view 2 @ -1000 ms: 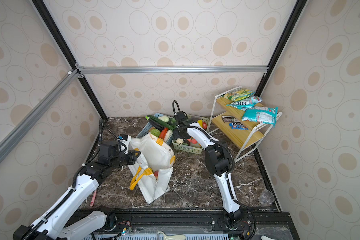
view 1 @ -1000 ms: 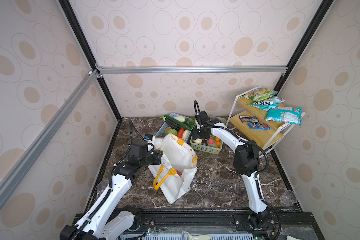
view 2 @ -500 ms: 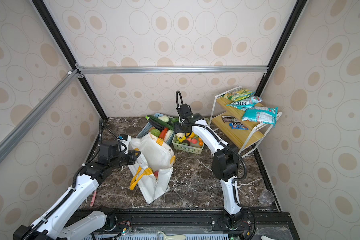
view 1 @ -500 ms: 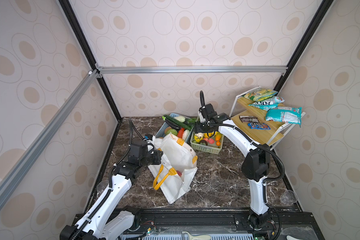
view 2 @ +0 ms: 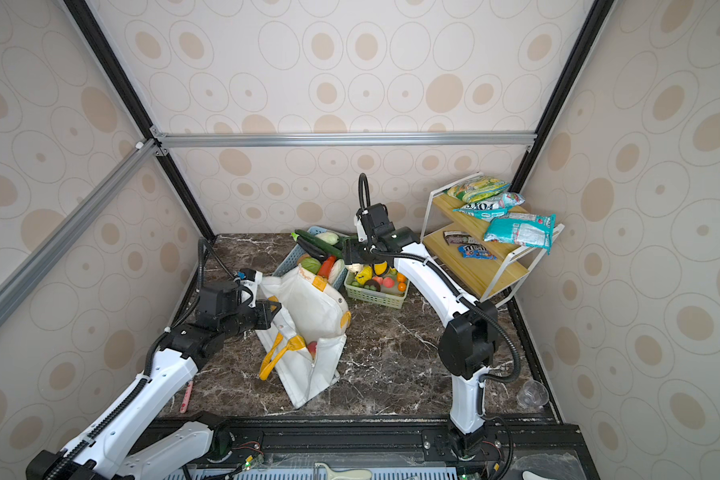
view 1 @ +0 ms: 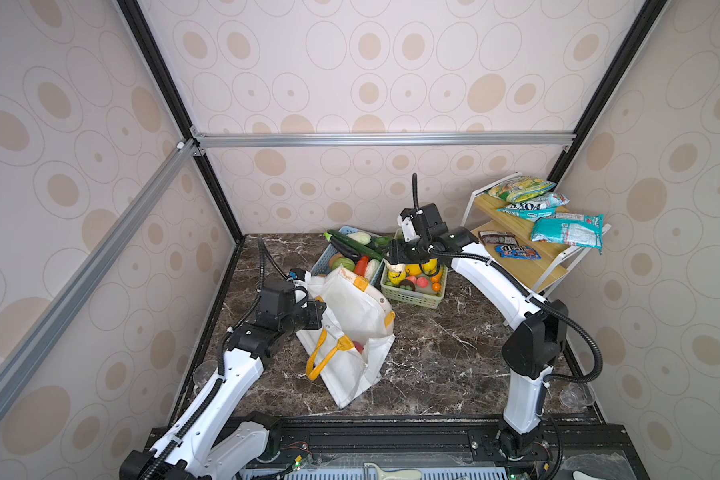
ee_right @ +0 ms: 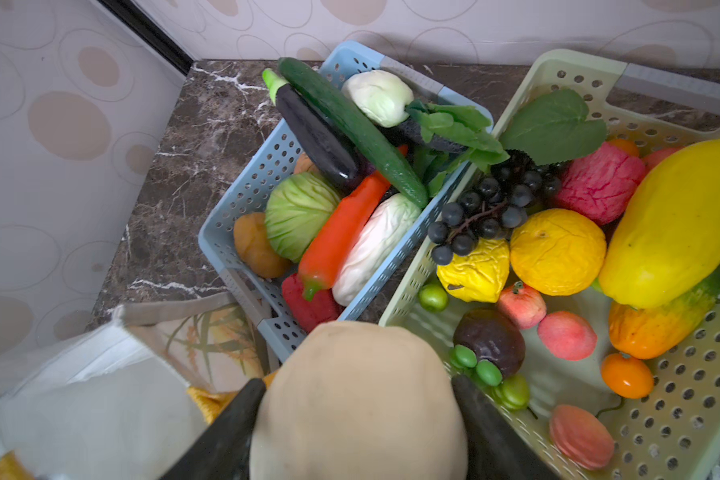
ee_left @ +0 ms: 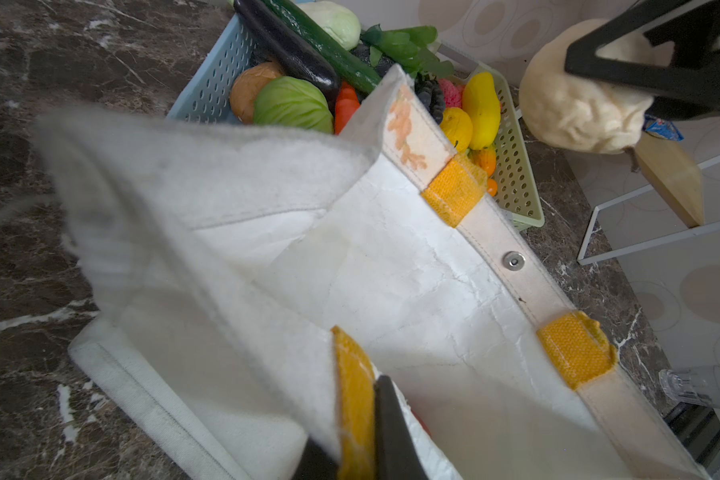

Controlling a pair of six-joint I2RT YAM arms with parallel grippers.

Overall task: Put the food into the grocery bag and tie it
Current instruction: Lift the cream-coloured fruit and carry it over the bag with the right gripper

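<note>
The white grocery bag (view 1: 350, 316) (view 2: 308, 307) lies on the marble with its mouth held up. My left gripper (view 1: 319, 309) (ee_left: 366, 399) is shut on the bag's rim at a yellow-orange handle strap (ee_left: 352, 386). My right gripper (view 1: 395, 264) (ee_right: 358, 384) is shut on a pale cream round fruit (ee_right: 358, 415) (ee_left: 574, 104), hanging above the near left corner of the green basket (ee_right: 558, 66), close to the bag's far rim. More food lies in that basket: a yellow mango (ee_right: 674, 232), dark grapes (ee_right: 487, 208), peaches. A red fruit (view 1: 357, 345) shows inside the bag.
A blue basket (view 1: 323, 262) (ee_right: 242, 199) of toy vegetables stands behind the bag, touching the green basket (view 1: 412, 297). A wooden shelf (view 1: 528, 266) with snack packets fills the back right corner. A clear cup (view 1: 574, 395) sits at the front right.
My right gripper has risen out of the green basket with the pale fruit and shifted slightly toward the bag. The left arm and the bag have stayed still.
</note>
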